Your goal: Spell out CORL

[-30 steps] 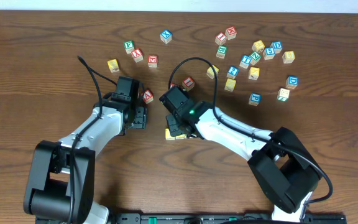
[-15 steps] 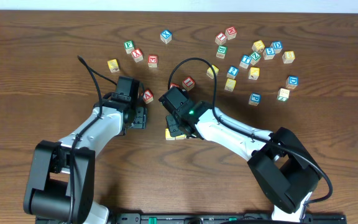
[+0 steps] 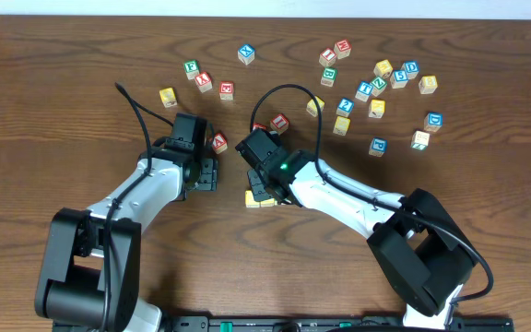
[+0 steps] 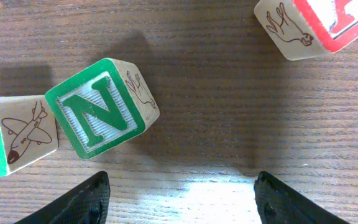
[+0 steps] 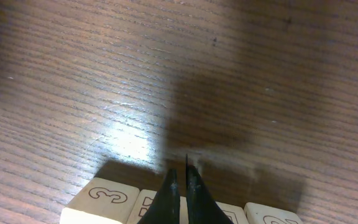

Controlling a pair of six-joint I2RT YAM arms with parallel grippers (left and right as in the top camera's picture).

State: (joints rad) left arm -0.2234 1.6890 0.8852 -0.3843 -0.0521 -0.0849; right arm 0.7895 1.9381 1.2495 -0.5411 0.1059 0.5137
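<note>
Right hand [image 5: 180, 177]: fingers pressed together, gripping nothing, tips right at the cube row [image 5: 101, 199]; contact cannot be told. The row, probably the word being built, lies mid-counter [image 4: 229, 112], long axis crossing the fingers. Left hand [image 4: 180, 186]: spread apart beside green N cube [image 4: 98, 109]. Right arm is nearer.

A row of small wooden letter cubes [image 5: 98, 198] is sitting side by side on the desk, pale side faces showing, the leftmost bearing a brown numeral 3. Seen from overhead, the row is peeking out yellow from under the right hand [image 5: 180, 169], its letters going unread.
</note>
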